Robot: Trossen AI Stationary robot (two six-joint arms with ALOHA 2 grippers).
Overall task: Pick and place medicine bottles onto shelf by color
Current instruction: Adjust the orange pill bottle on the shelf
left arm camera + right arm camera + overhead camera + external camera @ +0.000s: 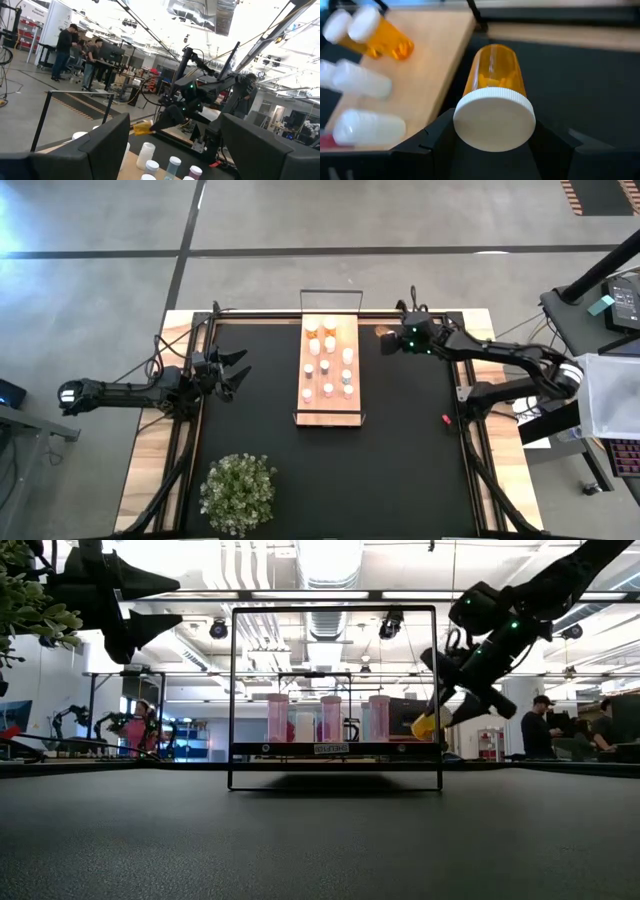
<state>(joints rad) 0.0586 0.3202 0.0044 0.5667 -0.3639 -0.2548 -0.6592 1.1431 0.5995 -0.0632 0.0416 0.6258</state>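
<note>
The light-wood shelf (330,395) stands in the middle of the black mat and carries several small bottles: orange ones (320,328) at its far end, then white and pink ones (328,389). My right gripper (391,340) hovers just right of the shelf's far right corner, shut on an orange white-capped bottle (495,70). The low view shows that bottle (425,725) off the mat, beside the shelf's frame. My left gripper (236,370) waits open at the mat's left edge, holding nothing. My right gripper pinches the orange bottle at its white cap end (470,105) between its two fingers (437,137). The fingers slant downward toward the shelf from the table's right. The bottle lies along them, cap toward the wrist and amber body pointing ahead, lifted clear of the mat.
A potted green plant (238,492) stands at the mat's near left. A small red thing (446,419) lies on the mat near its right edge. The shelf's thin black frame (335,608) rises above the board. People stand in the room beyond the table.
</note>
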